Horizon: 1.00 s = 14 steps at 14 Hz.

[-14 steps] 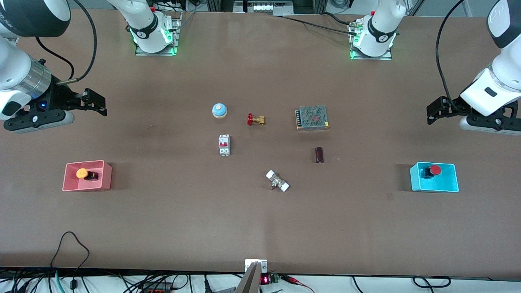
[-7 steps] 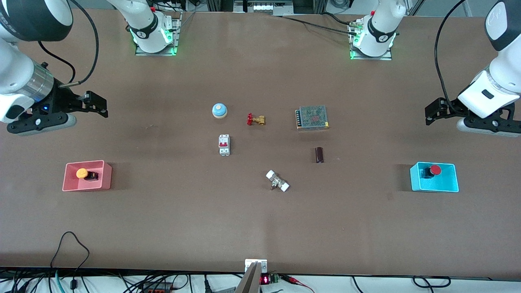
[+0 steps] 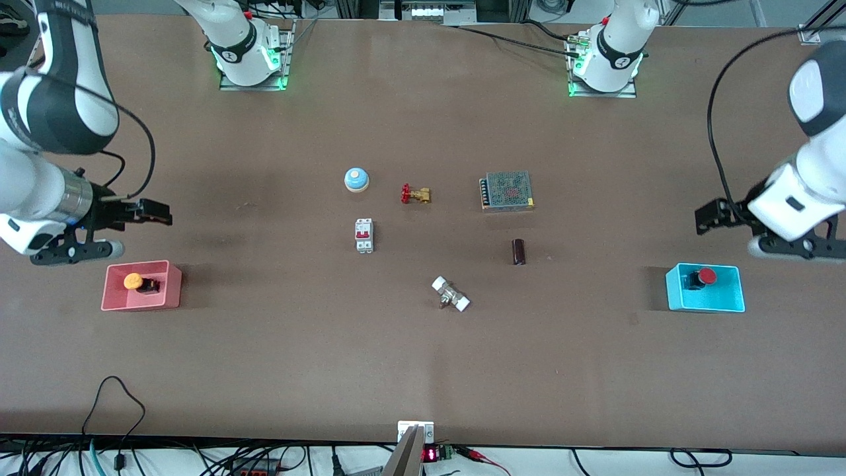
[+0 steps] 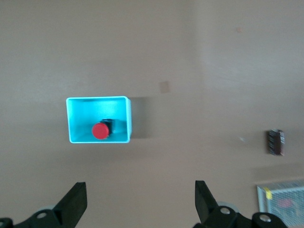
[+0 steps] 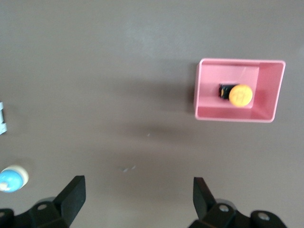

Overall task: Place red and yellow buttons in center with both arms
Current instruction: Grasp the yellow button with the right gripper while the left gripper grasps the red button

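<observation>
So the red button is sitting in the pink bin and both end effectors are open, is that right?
Not quite. The red button sits in the cyan bin, as the front view shows; the pink bin holds the yellow one. Both the left end effector and right end effector are open.

Not much to read here tbh. Each arm's base has a small round dark badge with a white mark on it, one on the right arm's base [image 3: 229, 55] and one on the left arm's base [image 3: 621, 62], but I can't make out which character it is. There's a little red LED display [image 3: 429, 454] at the worktop [image 3: 423, 370] edge nearest the front camera, lit up, digits not legible. The yellow button [image 5: 240, 95] cap has a faint marking, unreadable too.
</observation>
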{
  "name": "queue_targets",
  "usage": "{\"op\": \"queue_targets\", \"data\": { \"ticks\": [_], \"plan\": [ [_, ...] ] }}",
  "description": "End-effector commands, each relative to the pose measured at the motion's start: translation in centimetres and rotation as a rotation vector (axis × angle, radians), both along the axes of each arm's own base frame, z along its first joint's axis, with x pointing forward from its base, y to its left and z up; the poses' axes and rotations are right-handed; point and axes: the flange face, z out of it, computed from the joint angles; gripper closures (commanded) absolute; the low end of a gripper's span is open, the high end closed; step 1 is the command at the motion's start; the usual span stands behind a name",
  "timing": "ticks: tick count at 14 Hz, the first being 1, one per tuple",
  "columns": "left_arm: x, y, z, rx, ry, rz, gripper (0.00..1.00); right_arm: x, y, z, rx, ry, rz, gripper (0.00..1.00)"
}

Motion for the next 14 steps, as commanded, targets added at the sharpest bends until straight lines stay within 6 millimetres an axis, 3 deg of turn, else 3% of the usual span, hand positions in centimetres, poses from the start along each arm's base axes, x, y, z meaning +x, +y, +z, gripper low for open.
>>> {"op": "queue_targets", "data": {
  "ticks": [1,2,4,6,10,14],
  "plan": [
    [4.0,3.6,-4.7,0.034,0.026,0.037,0.00,1.5,-1.7,-1.2,-0.006,-0.038,0.037,0.00],
    [4.8,4.7,-5.8,0.039,-0.001,0.046,0.00,2.0,-2.1,-2.0,-0.028,-0.052,0.053,0.00],
    [5.6,8.4,-10.0,0.042,-0.003,0.089,0.00,2.7,-2.8,-3.3,-0.087,-0.072,0.081,0.00],
    [5.6,9.5,-14.4,0.038,0.035,0.076,0.00,3.5,-4.0,-5.1,-0.100,-0.093,0.096,0.00],
    [2.3,11.9,-22.5,0.022,0.026,0.048,0.00,5.1,-5.5,-8.7,-0.097,-0.168,0.169,0.00],
    [-0.3,12.0,-27.1,0.016,-0.021,0.023,0.00,5.5,-8.5,-12.1,-0.092,-0.212,0.202,0.00]
  ]
}}
